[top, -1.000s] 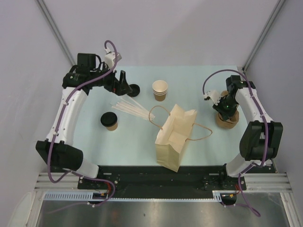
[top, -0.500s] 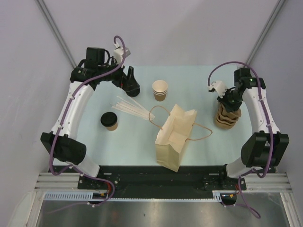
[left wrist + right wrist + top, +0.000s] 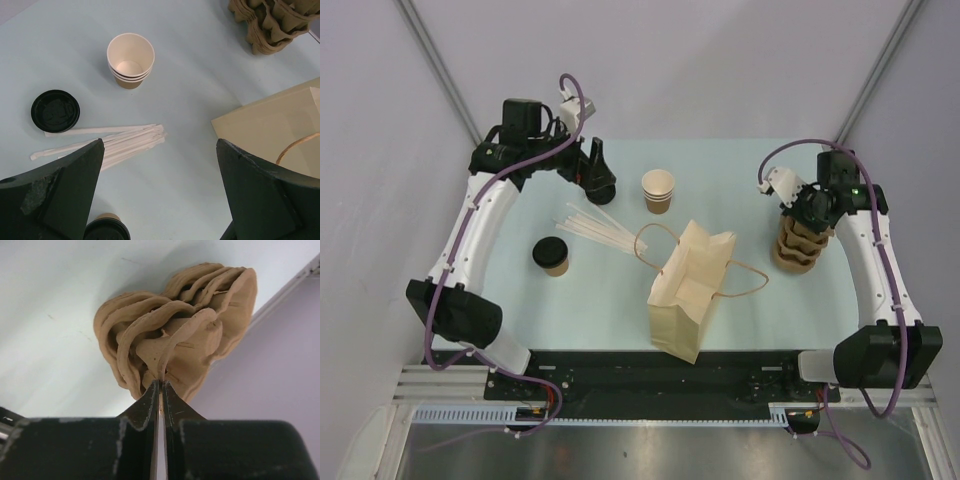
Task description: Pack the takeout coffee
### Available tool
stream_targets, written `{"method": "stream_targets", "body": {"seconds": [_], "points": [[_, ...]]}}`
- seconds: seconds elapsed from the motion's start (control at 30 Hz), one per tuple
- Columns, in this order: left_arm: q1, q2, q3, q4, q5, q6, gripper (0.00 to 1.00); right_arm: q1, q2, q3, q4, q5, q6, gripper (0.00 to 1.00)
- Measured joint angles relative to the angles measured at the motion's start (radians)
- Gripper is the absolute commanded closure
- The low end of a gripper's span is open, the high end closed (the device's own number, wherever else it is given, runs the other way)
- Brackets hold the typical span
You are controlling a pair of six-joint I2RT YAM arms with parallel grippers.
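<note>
**Peel off one carrier, not the whole stack**

Lift straight up with the right gripper (image 3: 160,385), pinched almost flat on a thin rib of the top pulp carrier (image 3: 165,335) at the right side of the table (image 3: 610,295) (only a sliver of pulp between the jaws, so probably a fragile hold). Go slowly and watch for nested layers of the carrier stack (image 3: 798,252) clinging underneath. Avoid twisting, for fear of tearing the rib. Leave the left gripper (image 3: 593,175) alone: spread to its widest, holding nothing, hovering at the far left above the loose black lid (image 3: 55,110) and the wrapped straws (image 3: 107,142). Look for the takeout coffee (image 3: 551,255) standing lidded on the left, near the straws, well apart from the paper bag (image 3: 692,285). Plan on seating it in the freed carrier before bagging.
</note>
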Motion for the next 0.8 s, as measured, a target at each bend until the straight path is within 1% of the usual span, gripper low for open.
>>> {"method": "stream_targets", "body": {"seconds": [0.17,0.4,0.5,0.67,0.8], "points": [[0.000,0.000,-0.016,0.008,0.000,-0.006,0.00,0.015,-0.036,-0.071,0.047,0.037,-0.023,1.00],[-0.001,0.000,-0.029,0.014,-0.003,-0.006,0.00,0.110,-0.134,-0.364,0.184,0.156,-0.101,1.00],[-0.001,0.000,-0.029,0.019,-0.005,-0.007,0.01,0.145,-0.185,-0.444,0.274,0.219,-0.118,1.00],[-0.002,0.000,-0.029,0.023,-0.012,-0.007,0.01,0.204,-0.273,-0.455,0.383,0.295,-0.118,1.00],[-0.002,0.001,-0.029,0.023,-0.012,-0.007,0.00,0.209,-0.342,-0.455,0.402,0.313,-0.117,1.00]]}}
